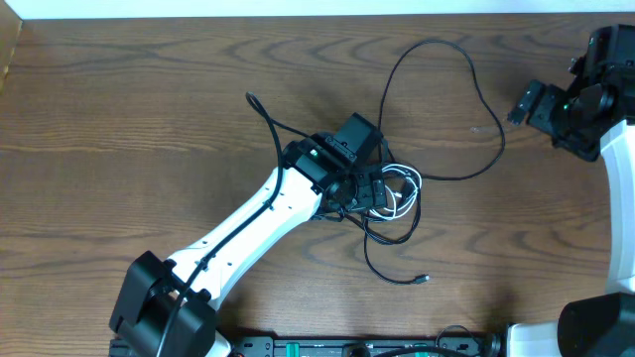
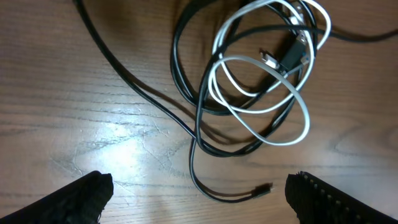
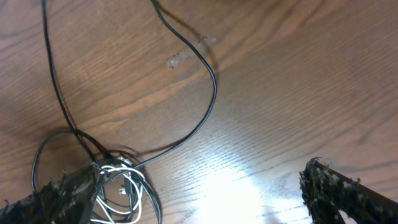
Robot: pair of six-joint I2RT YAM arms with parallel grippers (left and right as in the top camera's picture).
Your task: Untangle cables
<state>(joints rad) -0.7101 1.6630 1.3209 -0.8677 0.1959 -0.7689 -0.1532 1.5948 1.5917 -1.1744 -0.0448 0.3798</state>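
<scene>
Surface: brown wood-grain table [image 1: 119, 119], with light glare on it in both wrist views.
Left gripper [image 2: 199, 198]: jaws spread wide, nothing between them; it hangs over the tangle at mid-table.
White cable [image 2: 308, 121]: coiled in several loops just ahead of the left fingertips, lying over and through the black loops.
Black cables [image 2: 124, 71]: looped around and under the white coil; one strand runs out ahead and to the left of the left gripper.
Plug end [image 2: 265, 187]: small and black, lying free on the wood between the left fingers, nearer the right one.
Right gripper [image 3: 199, 199]: jaws wide apart and empty, well apart from the tangle, near the table's right edge.
Large black loop [image 1: 486, 104]: spreads from the tangle toward the right gripper, flat on the table, not touching it.
</scene>
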